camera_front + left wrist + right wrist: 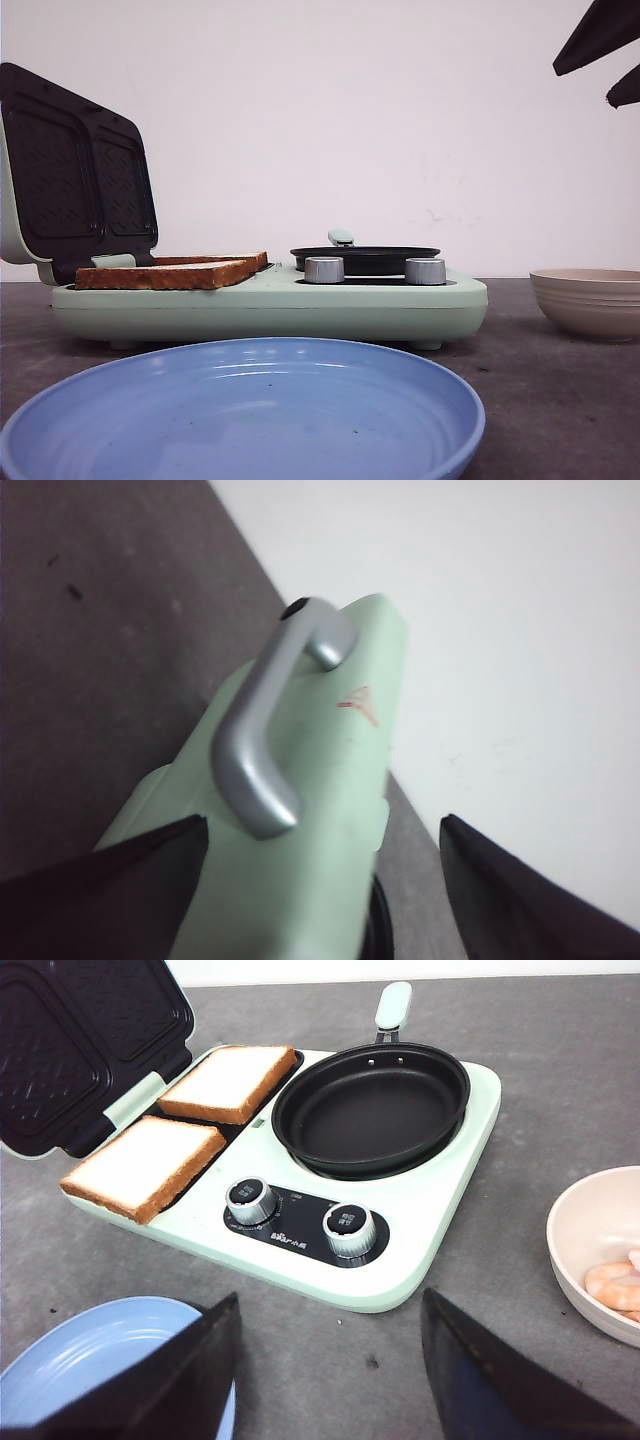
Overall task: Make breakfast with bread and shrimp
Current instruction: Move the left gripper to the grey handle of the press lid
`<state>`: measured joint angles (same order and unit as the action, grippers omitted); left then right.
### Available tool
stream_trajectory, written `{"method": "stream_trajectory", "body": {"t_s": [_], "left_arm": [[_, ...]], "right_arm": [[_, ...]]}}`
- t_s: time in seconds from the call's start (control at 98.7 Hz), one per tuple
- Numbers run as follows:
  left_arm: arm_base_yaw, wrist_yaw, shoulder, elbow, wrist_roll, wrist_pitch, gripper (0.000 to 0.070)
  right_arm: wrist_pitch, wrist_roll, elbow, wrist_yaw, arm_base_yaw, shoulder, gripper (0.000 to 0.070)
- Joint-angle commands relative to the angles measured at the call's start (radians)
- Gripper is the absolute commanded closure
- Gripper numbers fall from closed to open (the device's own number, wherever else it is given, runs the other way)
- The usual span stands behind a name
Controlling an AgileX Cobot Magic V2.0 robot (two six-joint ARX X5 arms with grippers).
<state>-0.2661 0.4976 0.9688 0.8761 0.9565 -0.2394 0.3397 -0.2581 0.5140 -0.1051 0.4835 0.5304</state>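
1. The bread (185, 1125) lay as two slices side by side on the open sandwich plates of the mint-green breakfast maker (430, 1210), at the end nearest its raised lid (80, 1040); one slice overhung the maker's front edge a little.
2. The shrimp (615, 1285) sat inside the beige bowl (570, 1235) on the bench, well apart from the maker, off its pan end.
3. The black frying pan (370, 1110) rested on the maker's other half, beside the bread, with two silver knobs (300, 1215) along the front edge below it.
4. A blue plate (240, 410) stood near the bench's front edge, before the maker.
5. My right gripper (330, 1370) hung above the bench with its fingers spread wide and holding nothing.
6. My left gripper (320, 880) was spread wide behind the lid, its fingers either side of the grey handle (265, 730); I could not tell whether they touched.
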Motion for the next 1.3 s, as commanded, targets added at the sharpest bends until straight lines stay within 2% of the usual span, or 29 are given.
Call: {"method": "stream_trajectory", "body": {"t_s": [0.0,0.071,0.385,0.598,1.145,1.286], "left_arm": [[-0.005,0.007,0.026,0.015,-0.009,0.010,0.0282],[-0.005,0.008,0.041,0.015,-0.029,0.020,0.0282],[-0.004,0.031,0.125,0.015,-0.029,0.080,0.0282],[-0.003,0.060,0.172,0.015,0.003,0.166,0.0282],[0.004,0.098,0.255,0.015,0.009,0.223,0.0284],[0.008,0.100,0.267,0.015,0.018,0.241,0.0375]], "right_arm": [[-0.010,0.011,0.004,0.000,0.005,0.004,0.0363],[-0.010,0.011,0.004,-0.001,0.005,0.004,0.0363],[-0.010,0.010,0.004,0.000,0.005,0.004,0.0363],[-0.010,0.007,0.004,0.000,0.005,0.004,0.0363],[-0.010,0.003,0.004,0.000,0.005,0.004,0.0363],[-0.010,0.003,0.004,0.000,0.005,0.004,0.0363]]}}
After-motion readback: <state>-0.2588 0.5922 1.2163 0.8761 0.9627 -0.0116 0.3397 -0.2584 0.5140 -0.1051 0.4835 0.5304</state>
